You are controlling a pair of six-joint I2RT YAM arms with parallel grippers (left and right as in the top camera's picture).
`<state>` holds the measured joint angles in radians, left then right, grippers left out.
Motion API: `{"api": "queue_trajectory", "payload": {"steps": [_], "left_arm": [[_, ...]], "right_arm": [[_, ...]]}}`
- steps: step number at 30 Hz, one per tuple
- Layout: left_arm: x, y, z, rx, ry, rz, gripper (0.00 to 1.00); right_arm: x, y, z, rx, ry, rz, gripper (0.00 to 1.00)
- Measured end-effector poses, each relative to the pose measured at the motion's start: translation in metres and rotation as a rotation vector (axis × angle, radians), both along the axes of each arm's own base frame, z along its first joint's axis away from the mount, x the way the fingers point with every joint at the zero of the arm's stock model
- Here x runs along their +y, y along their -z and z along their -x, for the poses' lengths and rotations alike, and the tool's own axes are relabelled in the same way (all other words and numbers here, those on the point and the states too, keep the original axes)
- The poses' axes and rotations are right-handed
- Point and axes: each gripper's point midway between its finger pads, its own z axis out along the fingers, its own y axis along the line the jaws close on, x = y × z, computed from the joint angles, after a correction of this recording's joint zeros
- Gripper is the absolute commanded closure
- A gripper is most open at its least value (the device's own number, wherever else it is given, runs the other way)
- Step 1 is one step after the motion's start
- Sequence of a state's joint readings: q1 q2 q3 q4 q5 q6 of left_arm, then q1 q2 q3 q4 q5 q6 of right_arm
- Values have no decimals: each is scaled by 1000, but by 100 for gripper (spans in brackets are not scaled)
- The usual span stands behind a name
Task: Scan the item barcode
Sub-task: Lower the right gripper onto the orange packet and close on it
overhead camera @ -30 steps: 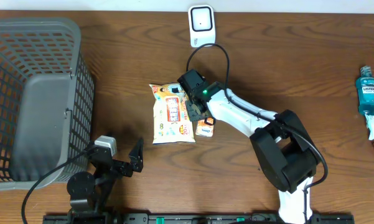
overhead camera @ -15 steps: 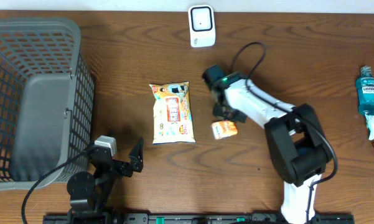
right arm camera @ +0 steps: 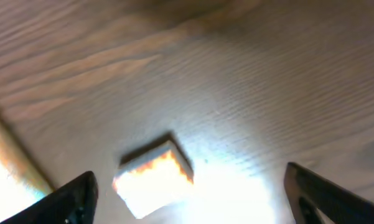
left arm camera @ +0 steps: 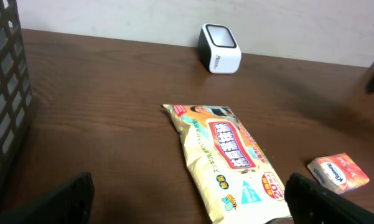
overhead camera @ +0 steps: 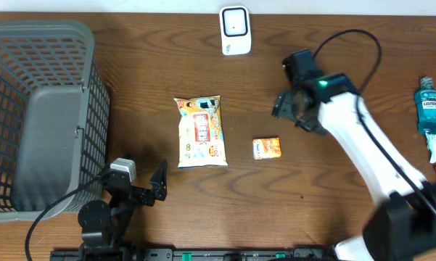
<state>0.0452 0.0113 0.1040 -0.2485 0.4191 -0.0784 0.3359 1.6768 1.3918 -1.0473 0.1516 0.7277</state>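
Right hand [overhead camera: 291, 116]: fingers spread wide, nothing between them, raised over the worktop [overhead camera: 290, 210].
- Small orange box [overhead camera: 266, 148] lay flat on the wood at about 7 o'clock from that hand, apart from it and gripped by nothing. Taken to be the item to scan.
- Scanner [overhead camera: 235, 30] stood at the 12 o'clock edge, with the box well apart from it at about 5 o'clock.
- Wipes pack [overhead camera: 200, 131] lay at 9 o'clock of the box.
- Left hand [overhead camera: 141, 185]: spread and empty, parked at the 6 o'clock edge beside the basket [overhead camera: 29, 43].

Judgement: no item was at the scanner. Whether a scan was done could not be told. If not, what remained was pick-up, presenting the barcode, and setting the item down.
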Motion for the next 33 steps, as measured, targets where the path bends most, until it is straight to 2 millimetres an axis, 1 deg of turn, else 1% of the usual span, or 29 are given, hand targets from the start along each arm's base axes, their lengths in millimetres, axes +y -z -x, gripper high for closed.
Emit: {"api": "queue_trajectory", "payload": {"steps": [2, 4, 6, 8, 10, 12, 14, 17, 19, 20, 22, 24, 26, 27, 31, 33], "left_arm": [[0, 0, 0, 0, 0, 0, 2], [0, 0, 0, 0, 0, 0, 2], [0, 0, 0, 0, 0, 0, 2], [0, 0, 0, 0, 0, 0, 2], [0, 0, 0, 0, 0, 0, 2], [0, 0, 0, 0, 0, 0, 2], [0, 0, 0, 0, 0, 0, 2], [0, 0, 0, 0, 0, 0, 2], [0, 0, 0, 0, 0, 0, 2], [0, 0, 0, 0, 0, 0, 2], [0, 0, 0, 0, 0, 0, 2], [0, 0, 0, 0, 0, 0, 2], [0, 0, 0, 0, 0, 0, 2], [0, 0, 0, 0, 0, 0, 2], [0, 0, 0, 0, 0, 0, 2], [0, 0, 0, 0, 0, 0, 2]], "right_arm": [[1, -15, 9, -10, -45, -20, 8], [2, -25, 19, -8, -94, -33, 13], [5, -29, 27, 9, -154, -47, 16], [10, -26, 35, 34, -224, -67, 16], [19, -17, 41, 50, -310, -104, 12], [29, -3, 45, 52, -395, -145, 4], [39, 13, 45, 36, -464, -194, 4], [44, 39, 51, 30, -535, -232, 10], [44, 51, 46, -5, -550, -237, 13], [41, 54, 45, -15, -552, -233, 14], [38, 60, 38, -53, -554, -226, 14], [38, 64, 28, -107, -569, -210, 12], [37, 68, 23, -143, -579, -196, 12], [36, 70, 22, -152, -583, -189, 12], [33, 84, 26, -162, -588, -176, 21], [32, 88, 29, -157, -590, -173, 24]]}}
